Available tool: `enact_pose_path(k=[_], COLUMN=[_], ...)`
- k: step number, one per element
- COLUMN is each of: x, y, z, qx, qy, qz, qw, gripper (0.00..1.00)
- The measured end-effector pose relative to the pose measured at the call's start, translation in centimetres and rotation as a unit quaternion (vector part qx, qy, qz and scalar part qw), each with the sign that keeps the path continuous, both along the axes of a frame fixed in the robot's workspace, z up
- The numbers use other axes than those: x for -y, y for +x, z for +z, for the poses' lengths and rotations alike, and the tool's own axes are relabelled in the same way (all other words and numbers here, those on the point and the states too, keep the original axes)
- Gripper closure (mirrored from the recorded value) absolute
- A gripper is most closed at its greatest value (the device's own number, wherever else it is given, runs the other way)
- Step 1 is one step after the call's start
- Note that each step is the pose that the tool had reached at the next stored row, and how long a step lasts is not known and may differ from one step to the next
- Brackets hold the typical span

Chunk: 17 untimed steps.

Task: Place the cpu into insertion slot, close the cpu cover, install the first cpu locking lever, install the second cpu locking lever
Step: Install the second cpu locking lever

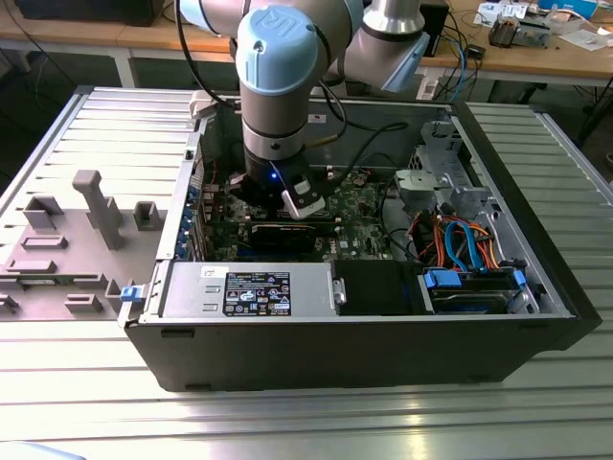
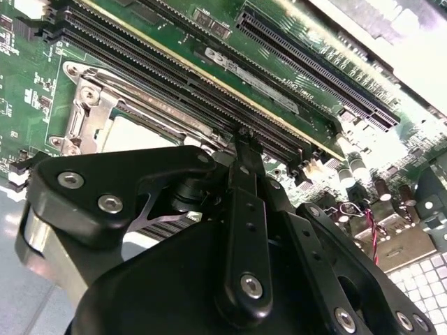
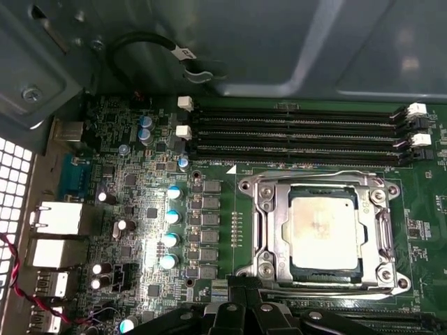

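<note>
The gripper (image 2: 241, 136) hung low over the green circuit board (image 3: 140, 209) inside the open computer case (image 1: 536, 259). In the second wrist view its black fingers (image 2: 246, 209) ran together to a narrow tip close above the memory slots (image 2: 209, 91), though whether they were shut or parted a little could not be told, and nothing could be seen held between them. In the first wrist view the gripper's black body (image 3: 241, 317) sat just beside the near edge of the socket.

The cpu (image 3: 325, 229), one square chip with a silvery-grey top, lay flat in the insertion slot (image 3: 323, 283). The cpu cover (image 3: 265, 230), one metal frame, was down around it, with the chip showing through its square opening. A thin wire lever (image 3: 314, 176) ran along the side of the frame nearest the memory slots. Four long memory slots lay side by side in the first wrist view, with white clips at their ends. A row of four blue-topped capacitors (image 3: 170, 227) stood near the socket.

In the exterior view one grey power supply (image 1: 244, 289) with a black label lay at the front of the case; its print was too small to read
</note>
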State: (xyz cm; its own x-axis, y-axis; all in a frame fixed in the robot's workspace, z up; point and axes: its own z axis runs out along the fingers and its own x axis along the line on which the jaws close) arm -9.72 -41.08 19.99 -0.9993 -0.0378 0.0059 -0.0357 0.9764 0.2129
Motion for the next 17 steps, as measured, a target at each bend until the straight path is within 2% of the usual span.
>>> enact_pose_path(k=[5, 9, 15, 17], x=[-0.28, -0.32, -0.32, -0.32], y=[-0.1, -0.13, -0.13, -0.13], z=[-0.33, -0.3, 0.8, 1.48], qx=[0.0002, 0.0, -0.0001, -0.0002], qy=[0.0006, -0.0003, -0.0011, -0.0011], qz=[0.0, 0.0, 0.0, 0.0], qw=[1.0, 1.0, 1.0, 1.0], gripper=[0.89, 0.89, 0.89, 0.89])
